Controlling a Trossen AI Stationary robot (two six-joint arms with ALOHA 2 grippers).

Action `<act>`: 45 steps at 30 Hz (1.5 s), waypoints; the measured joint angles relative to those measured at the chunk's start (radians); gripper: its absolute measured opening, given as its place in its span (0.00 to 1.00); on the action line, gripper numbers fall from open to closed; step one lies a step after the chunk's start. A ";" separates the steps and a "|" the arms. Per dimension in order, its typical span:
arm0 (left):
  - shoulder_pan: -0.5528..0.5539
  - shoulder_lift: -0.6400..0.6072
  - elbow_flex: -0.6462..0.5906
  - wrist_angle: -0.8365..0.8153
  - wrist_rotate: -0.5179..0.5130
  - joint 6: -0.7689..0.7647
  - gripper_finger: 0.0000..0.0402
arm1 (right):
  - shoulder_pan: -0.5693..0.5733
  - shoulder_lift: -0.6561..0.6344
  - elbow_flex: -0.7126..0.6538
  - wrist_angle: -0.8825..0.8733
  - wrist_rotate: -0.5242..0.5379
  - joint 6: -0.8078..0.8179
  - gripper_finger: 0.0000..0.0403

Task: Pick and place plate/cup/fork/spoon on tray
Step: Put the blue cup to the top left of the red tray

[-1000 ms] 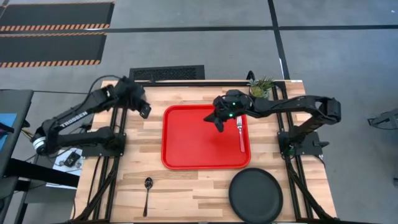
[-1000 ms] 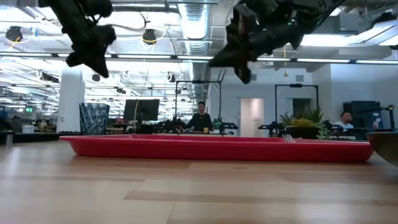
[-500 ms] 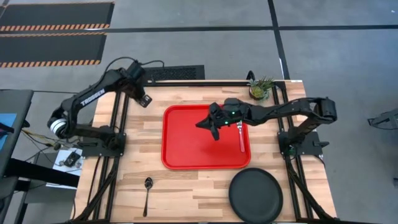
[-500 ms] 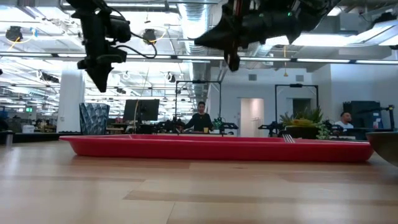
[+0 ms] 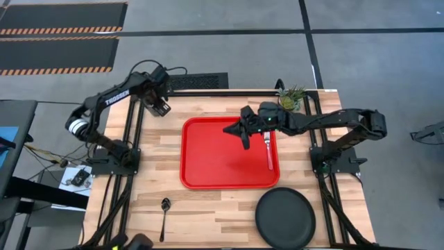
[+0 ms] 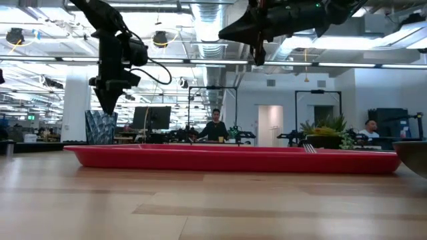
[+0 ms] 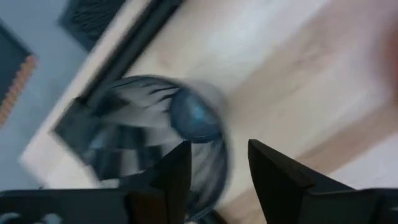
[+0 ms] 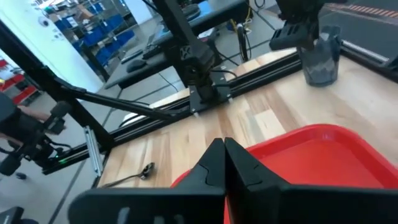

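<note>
What moved: the left arm swung away from the tray toward the far left corner of the table, and its gripper point(image 5: 161, 108) now hangs right over the cup point(image 8: 321, 62). The right one barely shifted, still floating above the tray.
Left jaws: open, one finger either side of the cup's point(image 7: 186, 134) rim in the wrist view, nothing gripped yet. Can't tell if they touch the glass.
Right jaws: right gripper point(image 5: 244, 141) is pressed shut and empty, held high over the far right part of the tray point(image 5: 208, 167).
Cup: upright on the wood at the far left corner, well apart from the tray.
Fork point(image 5: 268, 151): already lying in the tray along its right side.
Spoon point(image 5: 164, 212): still on the table near the front left, off the tray.
Plate point(image 5: 285, 218): front right, just beside the tray's near right corner, not on it.
What it means: looks like the cup is the next pick. One item done, three to go, I'd say.
Watch out: the cup looks light and see-through, so a crooked squeeze could tip it.
</note>
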 joint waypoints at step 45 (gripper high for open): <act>-0.582 0.174 0.241 -0.034 0.211 -0.432 0.00 | -0.033 -0.235 0.000 -0.450 0.079 -0.122 0.01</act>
